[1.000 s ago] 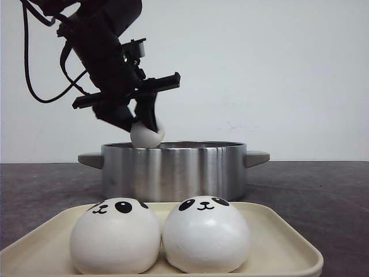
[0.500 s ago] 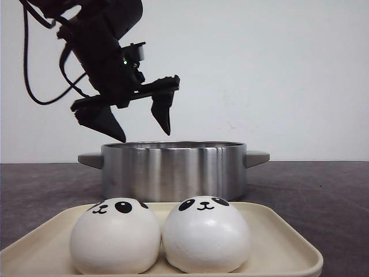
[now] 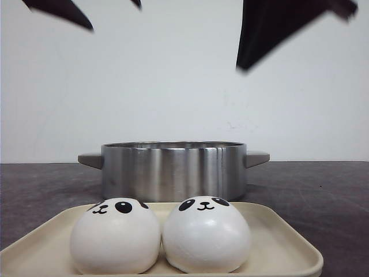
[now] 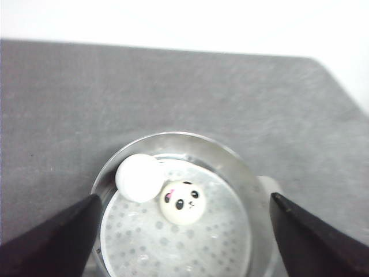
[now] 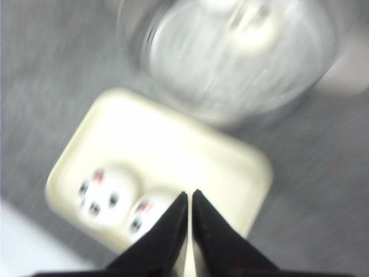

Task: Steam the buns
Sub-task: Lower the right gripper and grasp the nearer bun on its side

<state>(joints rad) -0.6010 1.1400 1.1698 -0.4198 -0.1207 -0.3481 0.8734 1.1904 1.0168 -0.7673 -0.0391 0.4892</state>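
Buns: two in steel pot, two on cream tray | left pincer spread above pot | right pincer pressed together, empty, over tray

The two buns on the tray are white with black panda faces — oval eyes, ears, a small smile. The tray is pale cream. The pot is shiny silver steel with grey handles; its floor is silver, dotted with small holes. Inside, one bun is white with black features and a pink spot — the other shows plain white. The table is mottled dark grey, the wall white, and both sets of gripper fingers black.
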